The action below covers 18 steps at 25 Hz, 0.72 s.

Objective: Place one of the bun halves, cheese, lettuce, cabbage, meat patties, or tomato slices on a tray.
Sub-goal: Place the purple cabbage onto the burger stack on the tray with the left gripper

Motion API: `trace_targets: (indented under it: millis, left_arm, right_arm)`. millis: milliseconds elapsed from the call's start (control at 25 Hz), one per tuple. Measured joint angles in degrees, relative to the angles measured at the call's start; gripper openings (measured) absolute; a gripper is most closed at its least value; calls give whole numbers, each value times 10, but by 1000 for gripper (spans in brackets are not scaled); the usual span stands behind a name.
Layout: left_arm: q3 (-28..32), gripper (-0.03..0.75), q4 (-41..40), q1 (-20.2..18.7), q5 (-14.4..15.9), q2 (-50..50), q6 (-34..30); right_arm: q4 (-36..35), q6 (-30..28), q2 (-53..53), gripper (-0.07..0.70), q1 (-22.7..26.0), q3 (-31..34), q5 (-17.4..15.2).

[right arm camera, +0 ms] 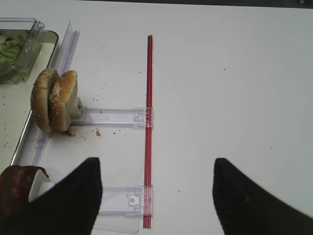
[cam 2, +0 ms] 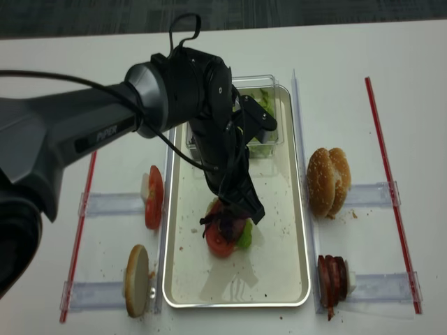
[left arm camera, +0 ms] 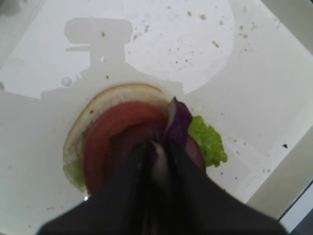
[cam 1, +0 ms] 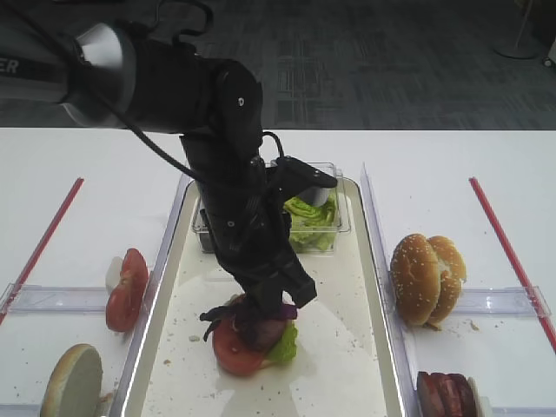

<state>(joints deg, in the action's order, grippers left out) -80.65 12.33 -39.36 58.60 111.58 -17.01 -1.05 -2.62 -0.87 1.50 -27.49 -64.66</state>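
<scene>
Fingers of the left gripper (cam 1: 271, 306) pinch together on a clump of purple cabbage (cam 1: 248, 320), just over a stack on the tray (cam 1: 347, 347): a tomato slice (cam 1: 233, 349) with lettuce (cam 1: 285, 344) poking out to the right. A clear box (cam 1: 328, 217) of greens sits at the tray's far end. 2 bun halves (cam 1: 426, 278) stand on edge right of the tray, meat patties (cam 1: 447, 395) nearer the camera.

From the right wrist, the right gripper's black fingers (right arm camera: 244, 200) stand wide apart over bare table, holding nothing, beside a red strip (right arm camera: 148, 127).

From the left wrist, the closed fingertips (left arm camera: 151, 161) hold the cabbage touching the tomato, which lies on a bun half (left arm camera: 98, 105).

Seen from the realsense view overhead, the stack lies near the tray's middle.
</scene>
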Motion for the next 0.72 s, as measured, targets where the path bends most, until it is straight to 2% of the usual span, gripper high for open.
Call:
trace_targets:
  millis: [160,440,720]
  left_arm:
    - [0,76,0,4,8,0,0]
    - [0,76,1,5,39,0,-1]
    - [0,76,1,5,40,0,-2]
  right_arm:
    - [0,0,0,508,0,0,0]
    - [0,0,0,508,0,0,0]
    - [0,0,0,508,0,0,0]
